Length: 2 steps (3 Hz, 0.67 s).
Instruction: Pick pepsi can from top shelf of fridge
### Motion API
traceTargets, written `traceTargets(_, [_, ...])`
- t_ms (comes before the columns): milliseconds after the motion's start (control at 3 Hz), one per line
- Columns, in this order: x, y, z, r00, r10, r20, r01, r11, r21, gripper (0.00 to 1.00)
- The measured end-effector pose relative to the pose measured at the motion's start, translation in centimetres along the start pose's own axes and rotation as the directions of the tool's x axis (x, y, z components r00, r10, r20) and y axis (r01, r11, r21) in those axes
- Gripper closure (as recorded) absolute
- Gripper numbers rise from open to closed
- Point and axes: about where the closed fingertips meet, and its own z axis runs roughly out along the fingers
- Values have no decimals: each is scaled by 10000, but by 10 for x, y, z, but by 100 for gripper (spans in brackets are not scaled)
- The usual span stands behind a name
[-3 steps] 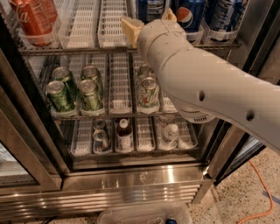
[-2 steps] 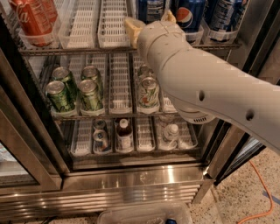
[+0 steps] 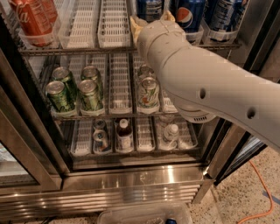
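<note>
Currently, your white arm's (image 3: 218, 87) gripper (image 3: 151, 19) sits at the front edge of the chrome wire top shelf (image 3: 65, 50), right of centre, just before a dark blue aluminium pepsi can (image 3: 148, 6). You cannot tell its jaw state.

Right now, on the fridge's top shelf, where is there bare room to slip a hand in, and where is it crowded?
Free: two empty white lanes of the top shelf, between the Coca-Cola can at left and the gripper. Crowded: the right end, where the gripper sits at a row of pepsi cans.
</note>
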Motion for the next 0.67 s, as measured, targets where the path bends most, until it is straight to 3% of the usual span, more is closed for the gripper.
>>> traceTargets(333, [1, 1, 0, 10000, -35, -15, 35, 10000, -15, 100])
traceTargets(667, [-8, 8, -3, 9991, -374, 221, 380, 9989, -275, 100])
